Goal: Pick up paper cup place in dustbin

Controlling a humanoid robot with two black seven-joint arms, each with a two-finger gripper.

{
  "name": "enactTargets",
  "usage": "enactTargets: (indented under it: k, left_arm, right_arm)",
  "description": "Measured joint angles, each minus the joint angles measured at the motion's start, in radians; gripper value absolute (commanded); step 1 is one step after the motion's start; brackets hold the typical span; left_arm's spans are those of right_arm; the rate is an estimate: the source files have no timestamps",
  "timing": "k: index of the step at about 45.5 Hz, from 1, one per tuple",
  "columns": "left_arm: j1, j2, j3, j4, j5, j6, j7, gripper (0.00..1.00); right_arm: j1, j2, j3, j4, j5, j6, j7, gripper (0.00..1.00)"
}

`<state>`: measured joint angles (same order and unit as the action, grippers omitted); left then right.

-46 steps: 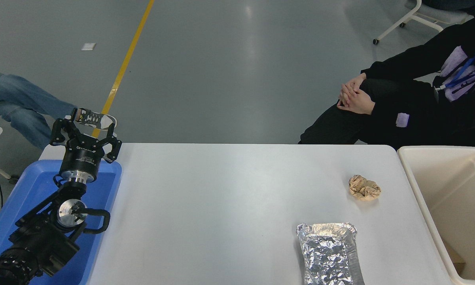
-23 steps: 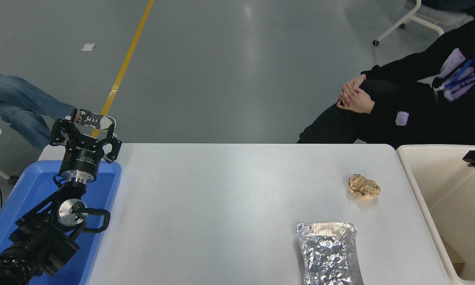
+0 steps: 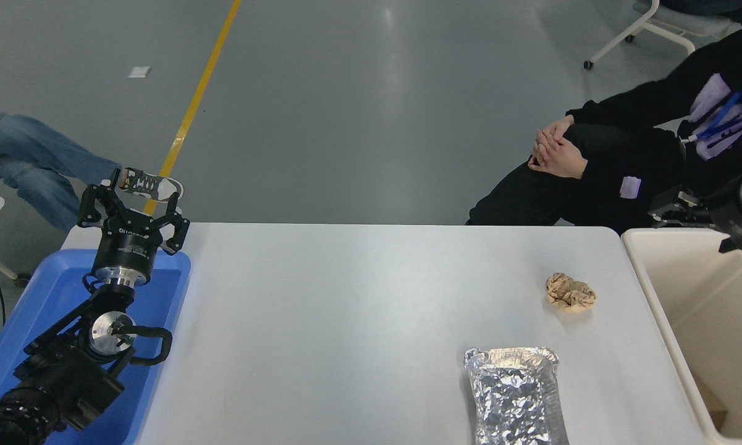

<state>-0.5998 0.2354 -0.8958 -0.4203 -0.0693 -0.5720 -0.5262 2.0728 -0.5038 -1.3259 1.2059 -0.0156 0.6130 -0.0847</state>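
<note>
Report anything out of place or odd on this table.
No paper cup shows anywhere on the table. Only a crumpled brown paper ball and a wrinkled foil container lie there, near the dustbin. Nothing is spilled.

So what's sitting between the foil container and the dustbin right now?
Nothing: in the head view, only bare white table separates the foil container from the dustbin. The crumpled brown paper ball lies farther back.

smooth plastic dustbin (image 3: 658, 296), crinkled shiny foil container (image 3: 516, 395), crumpled brown paper ball (image 3: 569, 292).
</note>
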Motion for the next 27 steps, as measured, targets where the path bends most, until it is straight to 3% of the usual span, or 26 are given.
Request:
enactTargets:
  k: [11, 27]
  left_arm:
    - [0.0, 0.0, 0.0, 0.0, 0.0, 0.0, 0.0, 0.99]
    - [0.0, 0.0, 0.0, 0.0, 0.0, 0.0, 0.0, 0.99]
  right_arm:
    - [0.174, 0.037, 0.011, 0.027, 0.002, 0.119, 0.002, 1.0]
    - [0.243, 0.125, 0.027, 0.042, 0.014, 0.162, 0.002, 1.0]
